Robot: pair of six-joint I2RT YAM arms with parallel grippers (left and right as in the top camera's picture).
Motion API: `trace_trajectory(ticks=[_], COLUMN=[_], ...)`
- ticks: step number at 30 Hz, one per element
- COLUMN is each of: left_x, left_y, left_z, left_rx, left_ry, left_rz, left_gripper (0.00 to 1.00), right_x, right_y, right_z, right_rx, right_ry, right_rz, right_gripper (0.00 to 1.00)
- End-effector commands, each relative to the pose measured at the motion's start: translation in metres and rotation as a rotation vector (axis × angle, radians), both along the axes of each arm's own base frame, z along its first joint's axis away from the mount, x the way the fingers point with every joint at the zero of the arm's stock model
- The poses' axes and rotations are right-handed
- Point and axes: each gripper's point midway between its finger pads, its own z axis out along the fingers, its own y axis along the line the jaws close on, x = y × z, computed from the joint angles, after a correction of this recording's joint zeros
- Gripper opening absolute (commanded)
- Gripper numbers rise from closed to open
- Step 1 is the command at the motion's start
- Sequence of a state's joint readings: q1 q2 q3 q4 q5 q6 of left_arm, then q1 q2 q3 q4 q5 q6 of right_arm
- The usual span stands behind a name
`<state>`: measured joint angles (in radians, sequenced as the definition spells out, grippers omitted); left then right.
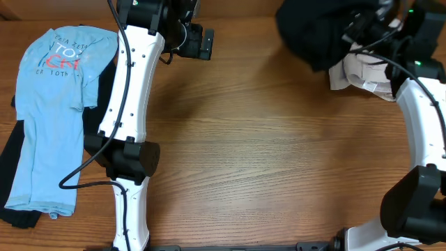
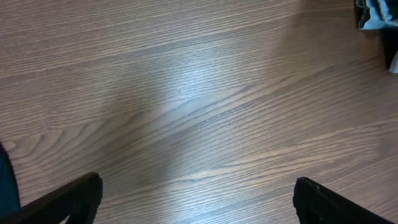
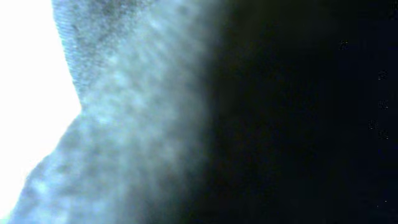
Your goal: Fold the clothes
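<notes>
A bunched black T-shirt (image 1: 313,35) hangs from my right gripper above the table's far right. My right arm (image 1: 418,118) reaches into it, and the fingers are buried in the cloth. In the right wrist view, blurred fabric (image 3: 143,124) presses against the lens, pale on the left and black on the right. A light blue lettered T-shirt (image 1: 52,111) lies flat at the left edge; the dark garment under it shows in the left wrist view. My left gripper (image 1: 201,43) (image 2: 196,186) hovers open over bare wood at the far middle, with nothing between its fingers (image 2: 87,186).
A white cloth (image 1: 362,73) lies crumpled under the right arm. Another dark garment (image 1: 14,157) lies under the light blue one at the left edge. The left arm's base (image 1: 132,160) stands near the light blue T-shirt.
</notes>
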<state>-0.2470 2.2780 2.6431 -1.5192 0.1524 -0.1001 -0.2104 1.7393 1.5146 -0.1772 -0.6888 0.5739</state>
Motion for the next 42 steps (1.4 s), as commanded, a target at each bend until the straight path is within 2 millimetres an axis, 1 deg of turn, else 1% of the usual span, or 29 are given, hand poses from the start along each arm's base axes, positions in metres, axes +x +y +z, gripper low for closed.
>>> trace_trajectory(ticks=[1,3,5,7,8,10,13,14,15,16,18,19,20,21,22,23,25,27,28,30,33,36,37,38,42], left_x=[0.001,0.001,0.001,0.001,0.001,0.001,0.001,0.001,0.001,0.001,0.002,0.002,0.002,0.002,0.002,0.003,0.003,0.003,0.003,0.003,0.003,0.003,0.003,0.003,0.003], left_y=[0.0,0.0,0.0,0.0,0.0,0.0,0.0,0.0,0.0,0.0,0.0,0.0,0.0,0.0,0.0,-0.001,-0.001,-0.001,-0.001,-0.001,-0.001,-0.001,-0.001,-0.001,0.001], left_z=[-0.004,-0.004,-0.004,-0.004,-0.004,-0.004,-0.004,-0.004,-0.004,-0.004,-0.004,-0.004,-0.004,-0.004,-0.004,-0.004,-0.004,-0.003,-0.003,-0.003,-0.004,-0.003,-0.004,-0.004,-0.004], left_rx=[0.014,0.014,0.014,0.014,0.014,0.014,0.014,0.014,0.014,0.014,0.014,0.014,0.013,0.013,0.013,0.012,0.012,0.012,0.012,0.012,0.012,0.012,0.012,0.012,0.019], left_ry=[0.002,0.003,0.003,0.003,0.003,0.003,0.002,0.001,0.001,0.0,0.0,0.0,-0.001,-0.003,-0.004,-0.006,-0.007,-0.008,-0.008,-0.008,-0.007,-0.008,-0.008,-0.008,-0.008], left_rz=[-0.016,-0.016,-0.016,-0.016,-0.016,-0.016,-0.016,-0.016,-0.016,-0.016,-0.016,-0.016,-0.016,-0.016,-0.016,-0.016,-0.016,-0.016,-0.016,-0.016,-0.016,-0.016,-0.017,-0.016,-0.013], left_gripper=[1.0,1.0,1.0,1.0,1.0,1.0,1.0,1.0,1.0,1.0,1.0,1.0,1.0,1.0,1.0,1.0,1.0,1.0,1.0,1.0,1.0,1.0,1.0,1.0,1.0], right_x=[0.013,0.021,0.03,0.039,0.045,0.055,0.066,0.069,0.071,0.073,0.073,0.071,0.067,0.062,0.056,0.049,0.038,0.025,0.02,0.01,-0.001,-0.012,-0.017,-0.022,-0.045], right_y=[-0.041,-0.059,-0.074,-0.088,-0.095,-0.109,-0.135,-0.145,-0.152,-0.159,-0.166,-0.169,-0.17,-0.172,-0.174,-0.176,-0.182,-0.192,-0.198,-0.207,-0.213,-0.208,-0.205,-0.201,-0.181], right_z=[0.028,0.035,0.038,0.032,0.024,0.001,-0.048,-0.067,-0.081,-0.099,-0.132,-0.149,-0.17,-0.184,-0.197,-0.208,-0.217,-0.217,-0.213,-0.199,-0.159,-0.112,-0.096,-0.083,-0.042], right_rx=[0.102,0.136,0.183,0.218,0.238,0.256,0.273,0.277,0.279,0.281,0.288,0.289,0.273,0.249,0.222,0.19,0.148,0.134,0.13,0.108,0.04,-0.043,-0.071,-0.086,-0.141], right_ry=[-0.036,-0.084,-0.12,-0.139,-0.137,-0.116,-0.039,-0.009,0.012,0.04,0.102,0.146,0.2,0.242,0.287,0.33,0.375,0.407,0.415,0.406,0.339,0.262,0.238,0.222,0.188], right_rz=[-0.197,-0.238,-0.265,-0.288,-0.3,-0.325,-0.386,-0.41,-0.426,-0.443,-0.457,-0.462,-0.466,-0.467,-0.473,-0.48,-0.478,-0.489,-0.497,-0.506,-0.483,-0.462,-0.454,-0.448,-0.416], right_gripper=[0.04,0.04,0.04,0.04,0.04,0.04,0.04,0.04,0.04,0.04,0.04,0.08,0.24,0.39,0.47,0.51,0.57,0.59,0.59,0.6,0.64,0.77,0.83,0.86,0.87])
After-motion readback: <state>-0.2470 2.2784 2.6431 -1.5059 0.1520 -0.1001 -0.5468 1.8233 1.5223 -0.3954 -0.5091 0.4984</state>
